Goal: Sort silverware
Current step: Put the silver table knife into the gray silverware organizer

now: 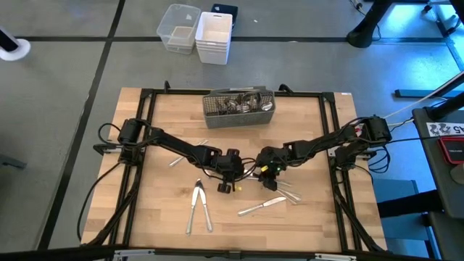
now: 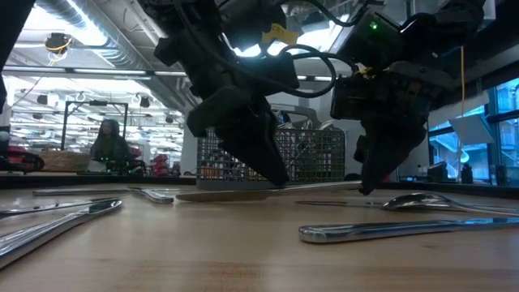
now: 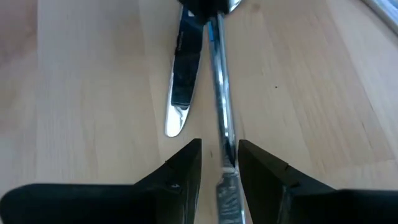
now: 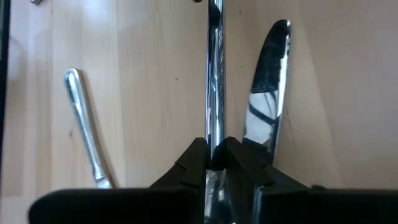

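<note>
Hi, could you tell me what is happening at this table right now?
Two dark robot arms are sorting shiny metal silverware on a wooden table. Both pincers meet at mid-table on one slim silver utensil: the right pincer is shut on one end, and the left pincer straddles the other. A table knife lies beside it. More pieces lie loose, and a grey wire-mesh caddy at the back holds others.

- A wire caddy [image 1: 239,107] holding cutlery is set at the table's [image 1: 159,210] far edge, near the middle.
- Both grippers are placed mid-table, before the caddy.
- Two utensils [image 1: 198,206] are laid front-left, a knife [image 1: 261,206] front-right.
</note>
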`<state>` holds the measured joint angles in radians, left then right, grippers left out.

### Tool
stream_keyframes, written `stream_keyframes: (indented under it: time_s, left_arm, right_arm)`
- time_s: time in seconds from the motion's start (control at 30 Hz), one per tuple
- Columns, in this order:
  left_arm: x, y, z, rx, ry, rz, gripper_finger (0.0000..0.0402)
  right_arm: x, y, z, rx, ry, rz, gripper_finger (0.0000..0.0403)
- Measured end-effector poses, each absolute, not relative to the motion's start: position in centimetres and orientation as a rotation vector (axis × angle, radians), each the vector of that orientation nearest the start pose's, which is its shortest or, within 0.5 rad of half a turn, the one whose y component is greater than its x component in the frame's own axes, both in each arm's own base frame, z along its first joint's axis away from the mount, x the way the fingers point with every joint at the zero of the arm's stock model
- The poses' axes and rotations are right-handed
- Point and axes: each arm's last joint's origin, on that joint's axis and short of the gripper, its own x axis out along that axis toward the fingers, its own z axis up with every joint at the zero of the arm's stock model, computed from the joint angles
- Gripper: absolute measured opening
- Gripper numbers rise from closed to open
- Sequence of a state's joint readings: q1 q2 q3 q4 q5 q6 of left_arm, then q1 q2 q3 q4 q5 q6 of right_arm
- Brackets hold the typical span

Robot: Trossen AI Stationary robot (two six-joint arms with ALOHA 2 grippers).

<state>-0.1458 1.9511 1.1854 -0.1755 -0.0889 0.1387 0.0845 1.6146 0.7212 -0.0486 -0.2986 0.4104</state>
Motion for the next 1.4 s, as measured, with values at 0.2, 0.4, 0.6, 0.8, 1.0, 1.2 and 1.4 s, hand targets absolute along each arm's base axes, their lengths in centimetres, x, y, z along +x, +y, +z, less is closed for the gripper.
stream_keyframes:
  time_s: [0.2, 0.4, 0.6, 0.8, 1.0, 1.2, 1.4]
  left_arm:
    - [39.1, -5.7, 13.4, 0.236, 0.948, -0.119, 0.0100]
    - [39.0, -5.9, 13.2, 0.256, 0.960, -0.116, 0.0100]
    - [39.1, -5.4, 12.4, 0.278, 0.988, -0.061, 0.0100]
    - [39.1, -5.5, 12.0, 0.285, 1.006, -0.059, 0.0058]
    - [39.0, -5.7, 12.1, 0.285, 1.005, -0.064, 0.0014]
    - [38.8, -5.6, 12.6, 0.280, 1.004, -0.057, 0.0011]
    - [37.8, -5.4, 14.4, 0.273, 1.039, -0.045, 0.0010]
  right_arm:
    - [28.6, 3.3, 13.7, 0.491, 1.007, 0.157, 0.0042]
    - [28.7, 3.3, 13.8, 0.491, 1.000, 0.161, 0.0042]
    - [28.8, 3.3, 13.8, 0.498, 0.991, 0.171, 0.0042]
    - [28.9, 3.4, 13.9, 0.490, 0.977, 0.194, 0.0042]
    - [28.9, 3.4, 13.9, 0.469, 0.970, 0.200, 0.0041]
    - [28.9, 3.3, 13.9, 0.448, 0.961, 0.162, 0.0041]
    - [29.0, 3.2, 14.8, 0.418, 0.916, 0.160, 0.0041]
